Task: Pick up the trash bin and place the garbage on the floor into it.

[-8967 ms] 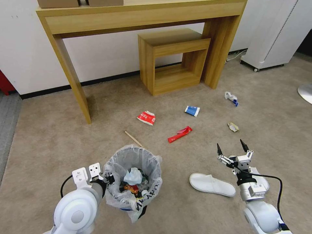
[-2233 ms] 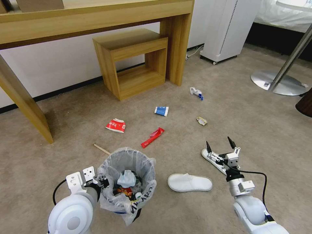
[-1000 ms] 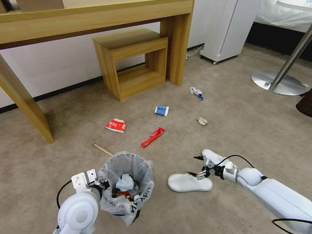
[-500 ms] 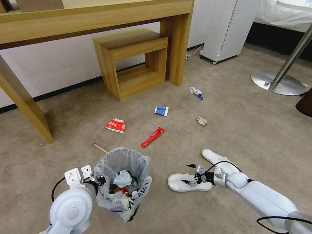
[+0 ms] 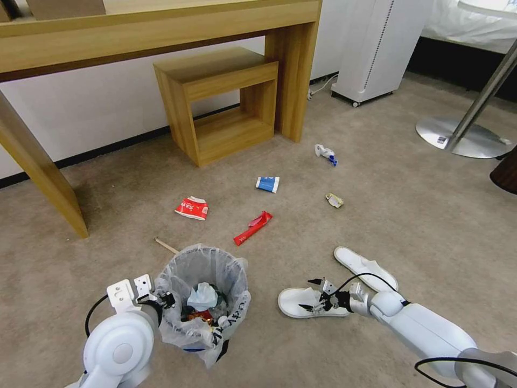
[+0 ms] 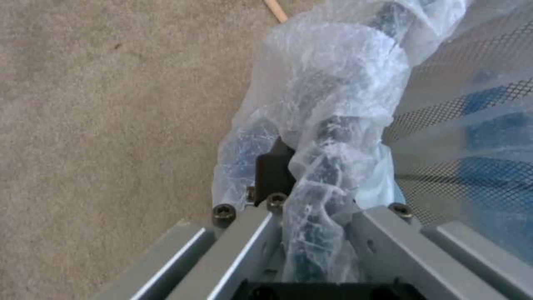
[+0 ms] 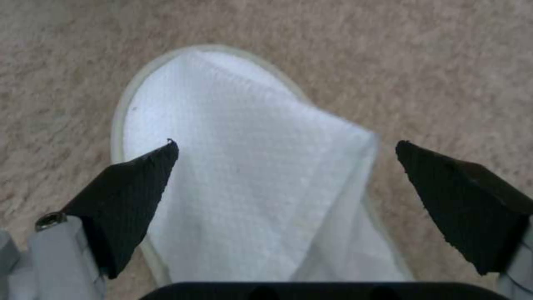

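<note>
The trash bin [image 5: 207,318], black with a crinkly white bag, hangs low at the near left, and my left gripper [image 5: 163,298] is shut on its bag-wrapped rim [image 6: 333,125]. My right gripper [image 5: 307,295] is open, low over the toe end of a white slipper [image 5: 293,302]. Its black fingertips [image 7: 139,183] straddle the slipper's upper [image 7: 250,187]. A second slipper [image 5: 366,267] lies just beyond. On the floor [image 5: 420,215] farther out lie a red-white carton [image 5: 192,208], a red wrapper [image 5: 253,227], a blue-white packet [image 5: 267,184], crumpled paper [image 5: 334,200], a crushed bottle [image 5: 326,153] and a wooden stick [image 5: 166,246].
A long wooden desk [image 5: 161,27] and a small wooden stool [image 5: 221,102] stand against the far wall. A white appliance on wheels [image 5: 377,48] sits at the back right, and a metal table base [image 5: 463,137] at the far right.
The camera has turned right since the oldest frame. My right arm swung down and left until its open fingers reached the near slipper. The bin, held by my left gripper, shifted slightly left.
</note>
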You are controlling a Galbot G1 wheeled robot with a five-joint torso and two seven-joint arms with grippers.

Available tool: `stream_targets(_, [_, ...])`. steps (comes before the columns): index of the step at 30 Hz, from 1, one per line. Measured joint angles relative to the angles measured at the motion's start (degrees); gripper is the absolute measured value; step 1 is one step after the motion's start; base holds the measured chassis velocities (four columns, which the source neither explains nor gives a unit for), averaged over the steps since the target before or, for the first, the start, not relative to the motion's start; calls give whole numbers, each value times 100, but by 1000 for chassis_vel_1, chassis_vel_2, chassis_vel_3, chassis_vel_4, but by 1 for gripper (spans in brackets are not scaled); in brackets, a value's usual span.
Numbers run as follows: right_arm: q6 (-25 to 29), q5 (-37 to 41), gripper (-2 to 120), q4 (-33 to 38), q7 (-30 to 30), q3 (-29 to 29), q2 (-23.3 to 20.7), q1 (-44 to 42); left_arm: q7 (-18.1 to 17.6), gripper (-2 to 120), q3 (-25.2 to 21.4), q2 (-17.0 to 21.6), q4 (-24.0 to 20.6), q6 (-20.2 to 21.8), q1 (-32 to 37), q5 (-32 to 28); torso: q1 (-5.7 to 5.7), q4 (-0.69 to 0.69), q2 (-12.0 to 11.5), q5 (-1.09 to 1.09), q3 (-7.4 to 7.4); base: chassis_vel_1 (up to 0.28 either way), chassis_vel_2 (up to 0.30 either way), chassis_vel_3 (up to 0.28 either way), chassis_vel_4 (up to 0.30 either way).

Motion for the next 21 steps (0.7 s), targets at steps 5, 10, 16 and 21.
stream_targets(5, [79, -16, 100, -112, -17, -23, 107, -47, 34, 0, -9, -19, -12, -1, 67, 100, 0, 0, 0, 0, 0, 0, 0, 0, 0])
stream_targets(10, [112, -19, 99, -196, 2, -28, 205, -73, 57, 0, -11, -49, -15, -5, 101, 184, 0, 0, 0, 0, 0, 0, 0, 0, 0])
stream_targets(16, [173, -29, 87, -301, 24, 27, 254, -76, 85, 0, -15, -55, -6, -9, 128, 247, 0, 0, 0, 0, 0, 0, 0, 0, 0])
stream_targets(21, [209, 13, 68, -325, 24, 87, 255, -63, 88, 0, -5, -25, 30, -16, 86, 249, 0, 0, 0, 0, 0, 0, 0, 0, 0])
